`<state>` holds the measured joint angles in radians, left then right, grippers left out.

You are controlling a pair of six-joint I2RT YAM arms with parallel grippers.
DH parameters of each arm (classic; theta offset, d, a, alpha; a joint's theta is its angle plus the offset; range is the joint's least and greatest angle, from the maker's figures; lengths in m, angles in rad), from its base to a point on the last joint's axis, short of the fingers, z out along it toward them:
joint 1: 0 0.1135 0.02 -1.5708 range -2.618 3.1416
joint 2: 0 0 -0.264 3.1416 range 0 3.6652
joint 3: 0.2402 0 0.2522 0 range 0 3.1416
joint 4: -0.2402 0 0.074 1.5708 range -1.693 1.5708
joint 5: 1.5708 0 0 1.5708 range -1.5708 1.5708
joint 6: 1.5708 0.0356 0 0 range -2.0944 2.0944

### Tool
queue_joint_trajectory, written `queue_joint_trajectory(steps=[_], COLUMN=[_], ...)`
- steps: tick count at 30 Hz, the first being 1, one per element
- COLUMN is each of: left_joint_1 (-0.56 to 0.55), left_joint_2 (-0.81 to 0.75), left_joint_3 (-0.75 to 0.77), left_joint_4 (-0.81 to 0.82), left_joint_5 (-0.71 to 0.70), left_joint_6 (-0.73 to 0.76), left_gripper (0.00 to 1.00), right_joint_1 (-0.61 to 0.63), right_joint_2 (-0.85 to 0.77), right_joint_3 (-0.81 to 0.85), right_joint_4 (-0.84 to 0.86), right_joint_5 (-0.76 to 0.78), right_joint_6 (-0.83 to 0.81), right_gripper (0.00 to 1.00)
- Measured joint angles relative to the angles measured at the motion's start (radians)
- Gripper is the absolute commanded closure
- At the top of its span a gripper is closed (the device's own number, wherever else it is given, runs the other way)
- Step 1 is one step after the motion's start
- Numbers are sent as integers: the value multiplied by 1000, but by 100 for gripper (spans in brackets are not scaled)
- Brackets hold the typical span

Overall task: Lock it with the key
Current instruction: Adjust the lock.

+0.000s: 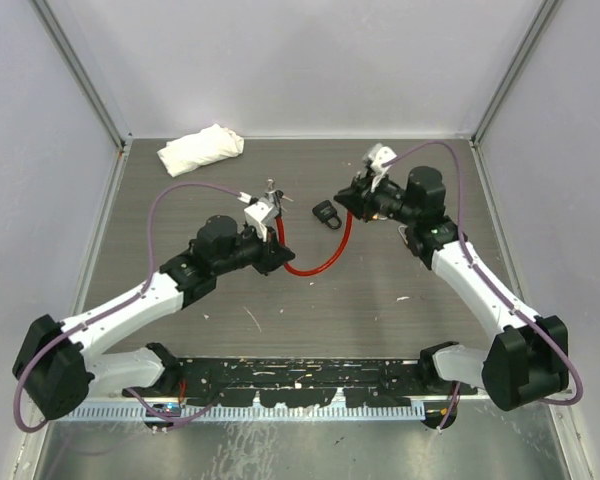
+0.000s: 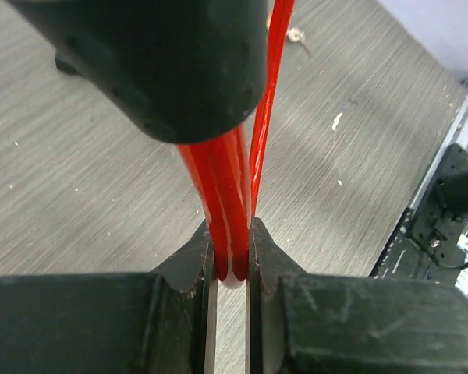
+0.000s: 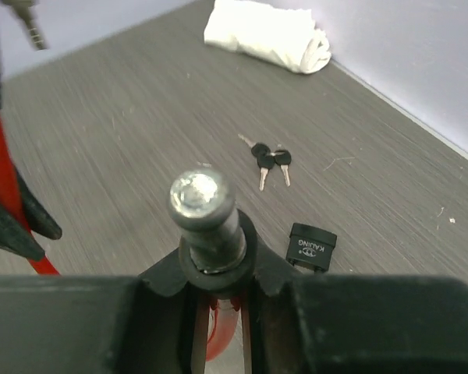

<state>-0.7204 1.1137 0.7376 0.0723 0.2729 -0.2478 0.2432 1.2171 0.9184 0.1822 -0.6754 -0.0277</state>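
Observation:
A red cable lock (image 1: 325,262) loops across the table between my two grippers. My left gripper (image 1: 273,255) is shut on the doubled red cable (image 2: 232,234) just below the black lock body (image 2: 164,62), and holds it up off the table. A key (image 3: 23,23) sticks out near that body. My right gripper (image 1: 352,197) is shut on the black collar of the cable's other end, whose metal pin (image 3: 203,199) points up. Spare keys (image 3: 269,160) lie on the table behind my left gripper.
A small black part marked KAILING (image 3: 312,245) lies just ahead of my right gripper and also shows in the top view (image 1: 327,212). A rolled white cloth (image 1: 202,148) lies at the back left. Grey walls close in the table on three sides.

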Motion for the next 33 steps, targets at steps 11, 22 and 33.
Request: queue_joint_trajectory(steps=[11, 22, 33], left_joint_1=[-181, -275, -275], left_joint_2=[230, 315, 299], left_joint_3=[-84, -173, -233], left_joint_4=[231, 470, 539], left_joint_5=[-270, -519, -565], left_joint_6=[205, 342, 280], left_gripper=[100, 100, 100], right_joint_1=[90, 119, 117], right_joint_2=[39, 126, 185], right_joint_3=[-172, -223, -207], right_joint_4=[-6, 154, 196], right_joint_5=[69, 30, 40], right_joint_6=[-336, -325, -275], right_gripper=[99, 90, 82])
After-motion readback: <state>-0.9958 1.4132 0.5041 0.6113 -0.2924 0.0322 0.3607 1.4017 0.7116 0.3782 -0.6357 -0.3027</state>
